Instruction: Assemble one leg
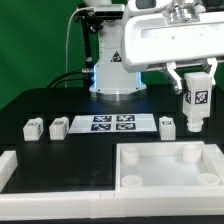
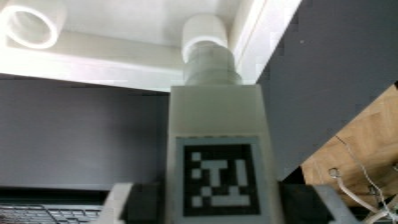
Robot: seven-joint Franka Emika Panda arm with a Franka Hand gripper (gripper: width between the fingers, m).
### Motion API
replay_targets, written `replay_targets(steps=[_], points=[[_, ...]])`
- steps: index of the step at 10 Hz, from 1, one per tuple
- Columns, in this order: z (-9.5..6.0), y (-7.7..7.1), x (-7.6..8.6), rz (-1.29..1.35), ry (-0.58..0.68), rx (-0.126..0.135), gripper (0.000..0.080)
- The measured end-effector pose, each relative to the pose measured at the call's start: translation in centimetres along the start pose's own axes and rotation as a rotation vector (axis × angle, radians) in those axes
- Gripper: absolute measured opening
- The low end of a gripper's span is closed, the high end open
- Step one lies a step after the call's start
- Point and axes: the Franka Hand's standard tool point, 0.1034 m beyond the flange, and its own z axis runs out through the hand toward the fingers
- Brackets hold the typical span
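A black table (image 1: pixel 40 105) fills the exterior view, with the white robot arm (image 1: pixel 113 60) standing on it at about 12 o'clock. The next largest thing is a white square tabletop (image 1: pixel 124 166) shaped like a shallow tray. It lies at about 5 o'clock and has a round socket (image 1: pixel 190 152) in its far corner on the exterior view's right. A long white rail (image 1: pixel 50 172) with a short upturned end lies at about 8 o'clock, just beside the tabletop. The marker board (image 1: pixel 113 123), a flat strip of four black-and-white tags, lies near the centre of the table. At about 2 o'clock the gripper (image 1: pixel 195 88) hangs from the arm's wide white head, its two fingers closed on the upper part of the leg (image 1: pixel 194 108). The leg is held upright off the table, with its tag facing the camera, just above the tabletop's far edge and close to that corner socket. The wrist view looks down along the same leg (image 2: pixel 217 150). It shows a grey finger (image 2: pixel 121 203) against its side and the narrow round end pointing at the tabletop's corner socket. That end does not touch the socket. Three loose legs stand on the table, two at about 9 o'clock (image 1: pixel 31 128) (image 1: pixel 58 127) and one (image 1: pixel 167 125) just beside the marker board's end on the exterior view's right.
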Motion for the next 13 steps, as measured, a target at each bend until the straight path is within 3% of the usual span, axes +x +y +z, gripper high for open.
replay_targets(steps=[4, 7, 9, 13], points=[[3.7, 1.0, 2.8, 0.001, 0.028, -0.001, 0.0291], [6.5, 0.7, 1.6, 0.009, 0.013, 0.007, 0.0291], [7.2, 0.2, 0.6, 0.018, -0.005, 0.010, 0.0291], [7.3, 0.0, 0.7, 0.017, 0.000, 0.012, 0.0291]])
